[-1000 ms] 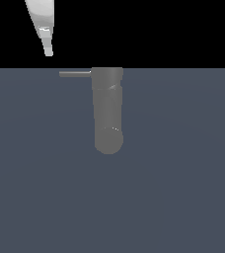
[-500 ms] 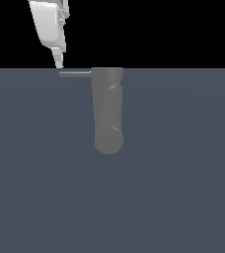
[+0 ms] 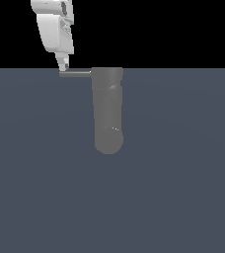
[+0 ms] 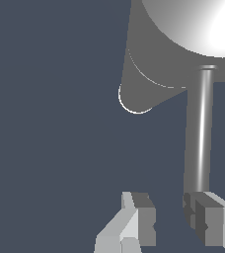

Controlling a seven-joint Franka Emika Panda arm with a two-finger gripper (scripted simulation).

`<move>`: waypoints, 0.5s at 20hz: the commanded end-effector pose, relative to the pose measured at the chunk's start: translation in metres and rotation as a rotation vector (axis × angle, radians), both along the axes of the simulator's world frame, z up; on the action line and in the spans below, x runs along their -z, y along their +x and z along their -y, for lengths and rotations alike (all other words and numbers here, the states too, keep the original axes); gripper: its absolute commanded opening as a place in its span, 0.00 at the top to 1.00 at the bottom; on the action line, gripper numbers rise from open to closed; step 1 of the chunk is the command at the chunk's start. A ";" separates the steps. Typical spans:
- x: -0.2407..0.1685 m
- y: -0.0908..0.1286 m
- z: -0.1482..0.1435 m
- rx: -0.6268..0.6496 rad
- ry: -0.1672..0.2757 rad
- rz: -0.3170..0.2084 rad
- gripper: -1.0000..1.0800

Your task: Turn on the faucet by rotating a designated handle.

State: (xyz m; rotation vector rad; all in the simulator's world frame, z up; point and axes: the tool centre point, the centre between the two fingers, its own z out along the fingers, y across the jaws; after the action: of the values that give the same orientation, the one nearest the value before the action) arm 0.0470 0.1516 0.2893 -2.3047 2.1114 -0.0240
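Observation:
The faucet [image 3: 107, 111] is a thick matte grey cylinder with a rounded lower end, in the middle of the exterior view. The handle [image 3: 75, 74], a thin grey rod, sticks out from its top toward the exterior view's left. My white gripper [image 3: 63, 67] comes down from above, its tips at the rod's free end. In the wrist view the faucet [image 4: 164, 59] and the handle [image 4: 201, 128] show, and my gripper [image 4: 169, 220] is open. One fingertip [image 4: 206, 217] sits at the rod's end; the other fingertip [image 4: 139, 220] is beside it. The rod is not between the jaws.
A flat dark blue-grey surface [image 3: 183, 197] lies under and around the faucet. Black background fills the upper part of the exterior view.
My gripper has come down and moved toward the exterior view's right, from up above the surface to the free end of the handle. The faucet and handle have not moved.

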 end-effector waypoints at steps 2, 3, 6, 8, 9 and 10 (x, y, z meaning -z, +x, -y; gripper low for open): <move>0.018 0.008 0.011 0.044 -0.002 -0.022 1.00; 0.019 0.009 0.012 0.050 -0.002 -0.022 1.00; 0.020 0.012 0.012 0.059 -0.002 -0.022 1.00; 0.020 0.011 0.013 0.058 -0.001 -0.022 1.00; 0.019 0.011 0.012 0.056 -0.001 -0.022 1.00; 0.019 0.010 0.012 0.054 -0.001 -0.022 1.00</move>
State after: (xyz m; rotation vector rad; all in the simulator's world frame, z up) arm 0.0582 0.1428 0.2758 -2.2573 2.1756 -0.0097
